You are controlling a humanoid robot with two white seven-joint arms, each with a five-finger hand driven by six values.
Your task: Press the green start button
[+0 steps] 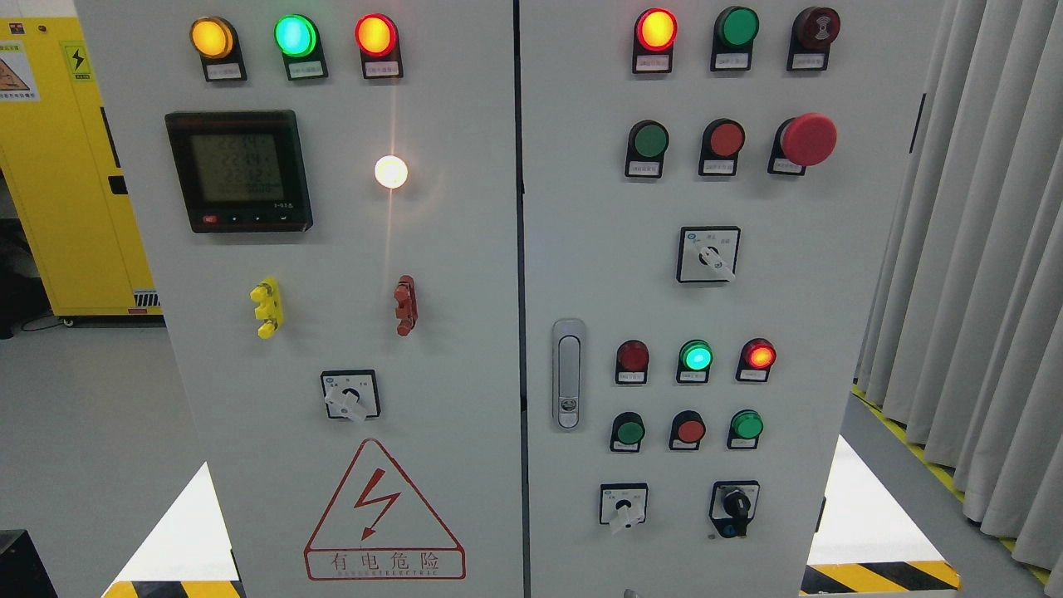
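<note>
No hand is seen in the head view, so its state cannot be told; the reach is judged not yet begun. Several green buttons are mounted on the right door; which is the start button cannot be read. A likely one, the green button (647,140), sits upper right, left of a red button (725,139). It faces straight out from the door (772,332), axis horizontal; a push square into the panel is called for.

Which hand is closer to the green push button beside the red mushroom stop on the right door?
Neither can be called: no hand or arm shows in the head view. The green push button sits untouched, two places left of the red mushroom stop.
</note>
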